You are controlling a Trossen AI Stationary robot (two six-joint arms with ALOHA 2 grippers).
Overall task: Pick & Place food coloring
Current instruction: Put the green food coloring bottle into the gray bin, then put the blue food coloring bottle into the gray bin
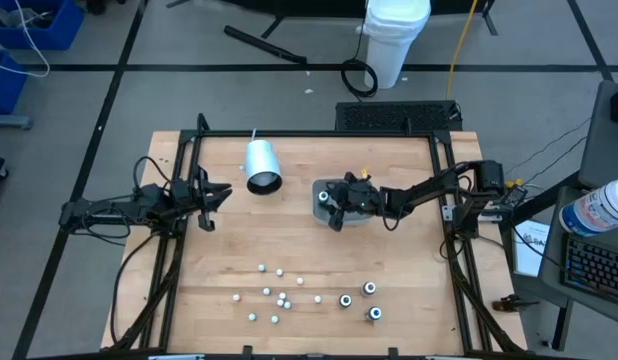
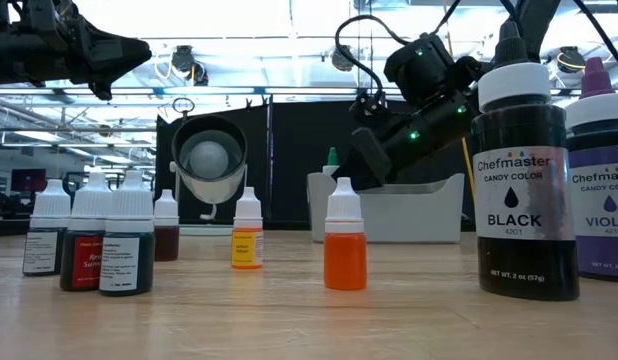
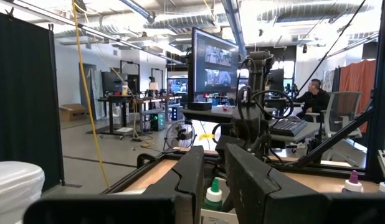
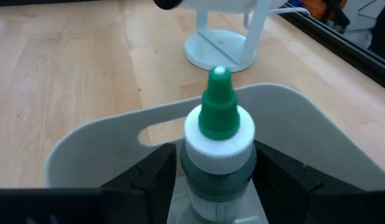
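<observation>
Right claw (image 1: 335,212) over grey tray (image 1: 320,192), bottles (image 1: 360,300) apparently scattered near front edge

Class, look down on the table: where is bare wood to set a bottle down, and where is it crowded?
Bare wood: between the left end effector and the bottles, and between tray and bottles. Crowded: the bottle cluster at the near edge.

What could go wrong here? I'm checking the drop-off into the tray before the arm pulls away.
1. The right gripper has its fingers close on either side of the green-capped bottle in the grey tray; pulling back at an angle could tip or drag it.
2. The tray sits loose on the table, so a finger catching its wall might shift it.
3. The white cup lies nearby; a wide retreat could nudge it.
</observation>
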